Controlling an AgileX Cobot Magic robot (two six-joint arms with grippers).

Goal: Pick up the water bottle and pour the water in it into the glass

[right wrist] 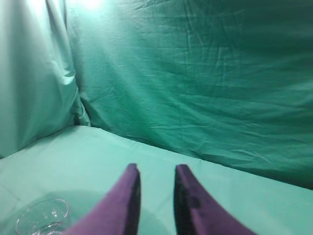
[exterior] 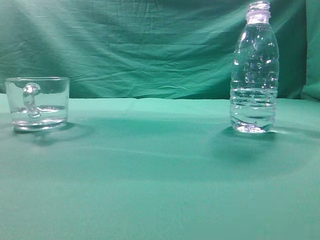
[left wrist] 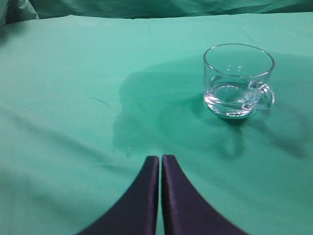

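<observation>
The water bottle [exterior: 254, 70] is left ungrasped; a mid-body grip is advised, the right gripper [right wrist: 155, 174] narrowly parted, the left gripper [left wrist: 160, 159] closed.

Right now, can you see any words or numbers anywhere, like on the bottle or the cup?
None: no text shows in any view.
Water bottle: clear plastic, no label or print.
Glass: plain, nothing written on it.
Green cloth on the table and behind: no words or signs.
Left tool and right tool: dark fingers, no markings to read.
</observation>
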